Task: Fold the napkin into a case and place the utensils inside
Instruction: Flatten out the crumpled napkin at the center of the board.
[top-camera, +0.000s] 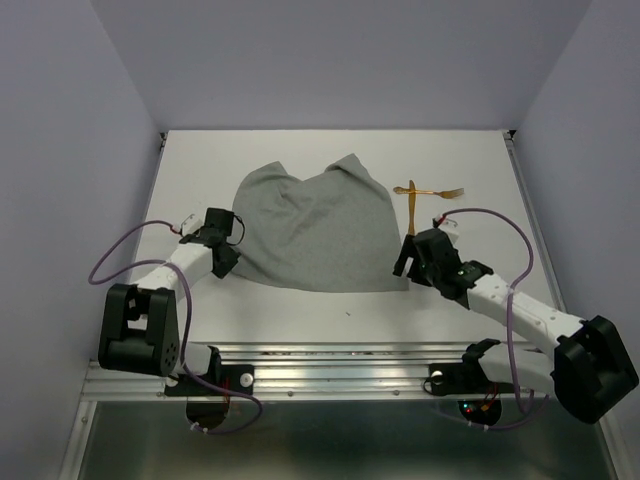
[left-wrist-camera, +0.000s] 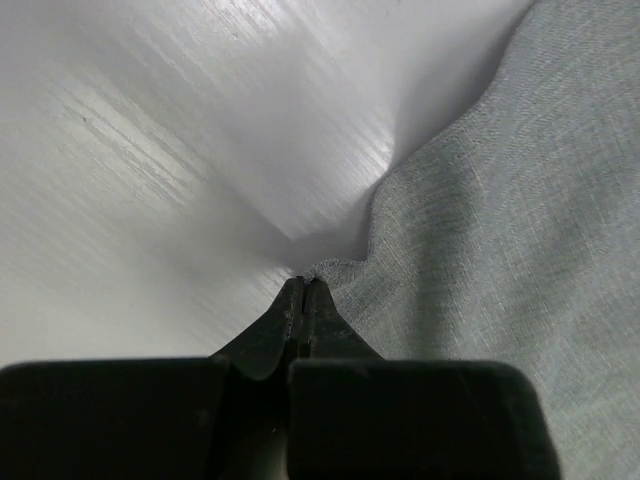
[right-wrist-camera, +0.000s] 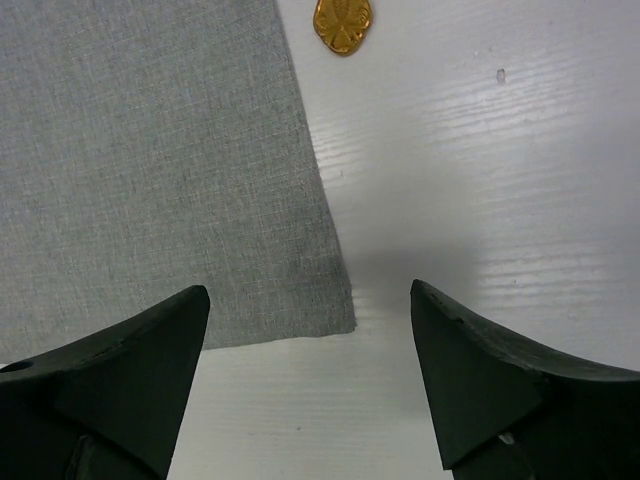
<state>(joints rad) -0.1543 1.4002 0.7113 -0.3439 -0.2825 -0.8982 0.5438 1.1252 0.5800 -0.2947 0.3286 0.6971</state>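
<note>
Utensils (top-camera: 428, 192) beside napkin (top-camera: 315, 230), perhaps touching.

White table (top-camera: 300, 300) carries one grey napkin (top-camera: 315, 230): near edge flat, far edge rumpled. Two golden utensils (top-camera: 425, 192) lie crossed on the table, just right of the napkin's far right corner, not touching it.

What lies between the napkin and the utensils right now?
Nothing but a bare strip of table, clearest in the right wrist view, separates the napkin from the utensils.
</note>
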